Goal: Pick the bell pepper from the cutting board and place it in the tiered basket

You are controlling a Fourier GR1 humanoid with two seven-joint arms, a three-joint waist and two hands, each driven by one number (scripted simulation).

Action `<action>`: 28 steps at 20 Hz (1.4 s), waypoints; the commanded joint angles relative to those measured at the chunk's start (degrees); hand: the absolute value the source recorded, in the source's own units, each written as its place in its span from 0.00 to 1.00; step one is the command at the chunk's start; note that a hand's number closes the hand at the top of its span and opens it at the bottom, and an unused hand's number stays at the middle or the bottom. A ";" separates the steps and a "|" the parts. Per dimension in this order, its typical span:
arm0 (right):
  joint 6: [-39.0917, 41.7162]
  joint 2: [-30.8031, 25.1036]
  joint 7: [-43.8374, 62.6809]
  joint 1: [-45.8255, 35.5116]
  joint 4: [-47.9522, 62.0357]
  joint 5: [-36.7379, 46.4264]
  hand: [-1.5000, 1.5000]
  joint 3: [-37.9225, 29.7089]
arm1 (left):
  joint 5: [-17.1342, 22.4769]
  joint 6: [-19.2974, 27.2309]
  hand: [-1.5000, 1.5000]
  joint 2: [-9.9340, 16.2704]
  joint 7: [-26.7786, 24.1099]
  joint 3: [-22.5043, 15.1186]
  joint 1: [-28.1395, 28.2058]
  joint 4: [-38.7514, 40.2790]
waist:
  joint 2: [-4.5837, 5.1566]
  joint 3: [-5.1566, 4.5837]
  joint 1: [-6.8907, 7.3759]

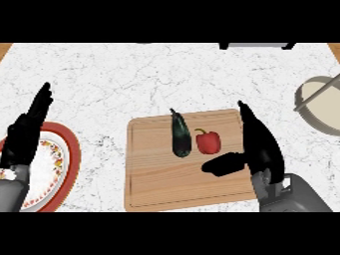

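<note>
A red bell pepper lies on the wooden cutting board, near its far right part. A dark green vegetable lies just left of the pepper. My right hand hovers over the board's right edge, fingers straight and thumb spread toward the pepper, a little short of touching it. The tiered basket, with cream trays and a grey frame, stands at the far right edge of the counter. My left hand rests open at the left, fingers up.
A white plate with a red rim lies under my left hand at the counter's left. A dark object sits at the counter's far edge. White marble counter stretches between the board and the basket.
</note>
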 commanded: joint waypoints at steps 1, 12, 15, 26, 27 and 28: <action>2.83 1.14 11.96 1.62 -2.42 4.15 0.00 1.74 | -2.67 2.06 0.50 -2.57 -2.06 -1.16 0.74 1.95 | -0.01 -0.01 -0.54; 4.99 10.15 11.61 0.65 5.30 11.39 0.00 1.20 | -2.84 0.42 0.50 -3.16 -0.98 -0.88 3.20 -1.67 | 0.00 0.02 0.19; 7.95 10.47 9.51 -0.46 6.27 10.06 0.00 -3.24 | -2.19 -0.96 0.50 -1.96 -1.47 0.85 2.83 -0.97 | 0.08 0.03 0.09; 8.86 16.91 5.56 1.03 10.50 13.93 0.00 -6.19 | -3.86 -1.72 0.50 -4.12 0.31 1.53 0.10 0.42 | 0.15 0.05 -0.09; 11.94 15.82 5.04 0.29 8.88 13.12 0.00 -8.89 | -4.02 -1.45 0.50 -3.68 3.52 2.06 -2.10 -0.83 | 0.11 0.06 -0.21; 9.18 16.94 1.83 2.34 11.94 14.01 0.00 -8.18 | -4.71 -1.44 0.50 -3.98 1.58 2.01 0.10 -1.04 | 0.14 0.06 0.00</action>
